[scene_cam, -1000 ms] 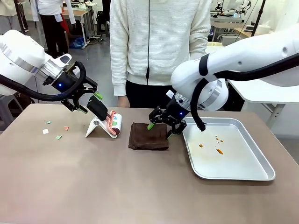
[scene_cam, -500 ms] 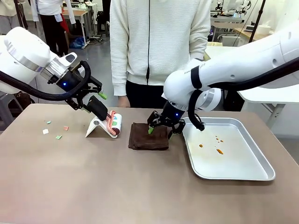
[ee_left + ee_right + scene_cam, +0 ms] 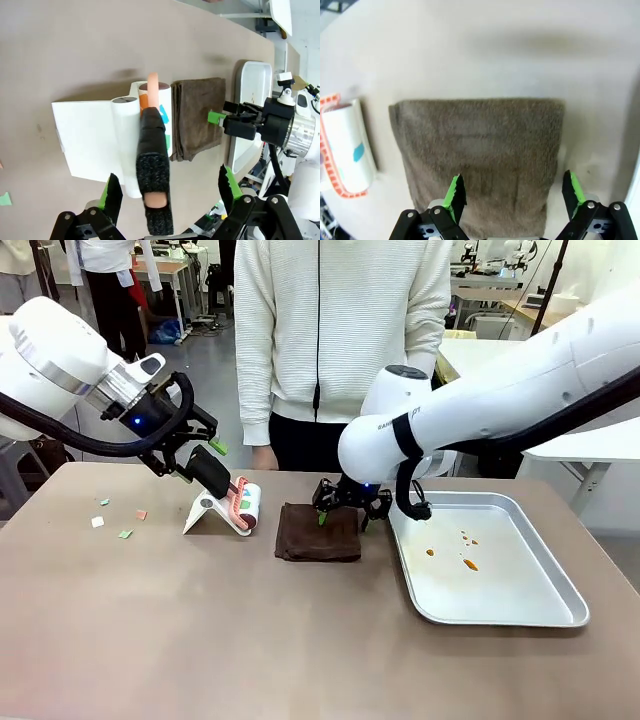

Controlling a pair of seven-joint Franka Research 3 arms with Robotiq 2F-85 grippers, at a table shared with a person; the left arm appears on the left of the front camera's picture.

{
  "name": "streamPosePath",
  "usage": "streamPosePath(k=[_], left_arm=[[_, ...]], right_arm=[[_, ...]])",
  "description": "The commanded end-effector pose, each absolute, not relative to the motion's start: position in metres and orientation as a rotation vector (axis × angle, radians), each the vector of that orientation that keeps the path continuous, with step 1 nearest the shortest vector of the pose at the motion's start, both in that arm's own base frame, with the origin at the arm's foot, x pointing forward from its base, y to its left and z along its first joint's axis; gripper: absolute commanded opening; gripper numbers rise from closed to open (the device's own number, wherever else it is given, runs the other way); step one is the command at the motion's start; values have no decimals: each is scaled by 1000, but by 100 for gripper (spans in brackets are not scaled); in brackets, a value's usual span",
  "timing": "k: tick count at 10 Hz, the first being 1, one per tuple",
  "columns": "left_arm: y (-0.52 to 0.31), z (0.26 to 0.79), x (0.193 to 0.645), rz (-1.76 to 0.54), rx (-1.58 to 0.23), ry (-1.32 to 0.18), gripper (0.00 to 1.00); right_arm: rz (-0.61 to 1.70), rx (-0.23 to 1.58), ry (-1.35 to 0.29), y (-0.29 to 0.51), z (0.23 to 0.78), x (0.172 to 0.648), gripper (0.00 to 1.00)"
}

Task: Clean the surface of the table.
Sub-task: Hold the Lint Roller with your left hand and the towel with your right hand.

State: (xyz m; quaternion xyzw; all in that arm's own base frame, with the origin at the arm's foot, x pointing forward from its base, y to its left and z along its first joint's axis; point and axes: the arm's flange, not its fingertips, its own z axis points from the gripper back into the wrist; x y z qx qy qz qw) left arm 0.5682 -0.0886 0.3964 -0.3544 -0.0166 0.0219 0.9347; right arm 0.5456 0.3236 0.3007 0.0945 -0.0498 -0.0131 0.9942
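Front, right gripper (image 3: 343, 518): jaws apart, low at the cloth's (image 3: 318, 532) far edge, on the table (image 3: 250, 640).
Front, left gripper (image 3: 198, 462): open, astride the roller (image 3: 240, 508) handle, left of the cloth.
Left wrist, handle (image 3: 152, 165): between the pads (image 3: 113, 192), touching neither.
Right wrist, cloth (image 3: 480, 145): straight ahead of your spread fingers (image 3: 455, 192). The right arm is nearer.

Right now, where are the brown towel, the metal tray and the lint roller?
brown towel (image 3: 312, 538): front view, middle of the folded cloth.
metal tray (image 3: 510, 585): front view, bare floor of the tray.
lint roller (image 3: 250, 508): front view, white roll at its head.
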Motion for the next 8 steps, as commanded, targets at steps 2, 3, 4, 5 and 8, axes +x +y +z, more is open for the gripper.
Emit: streamPosePath(k=[2,3,4,5,8], left_arm=[[-84,397,566,53,-705,-47,100],[-84,396,566,54,-706,-47,100],[-84,395,566,55,-705,-47,100],[-84,395,567,58,-708,-48,100],[-85,395,567,49,-711,-73,41]], right_arm=[[-84,115,-138,339,301,550,100],[-77,106,-129,339,301,549,100],[-71,102,-123,339,300,548,100],[-69,95,-121,339,300,548,100],[-44,84,-111,341,300,546,41]])
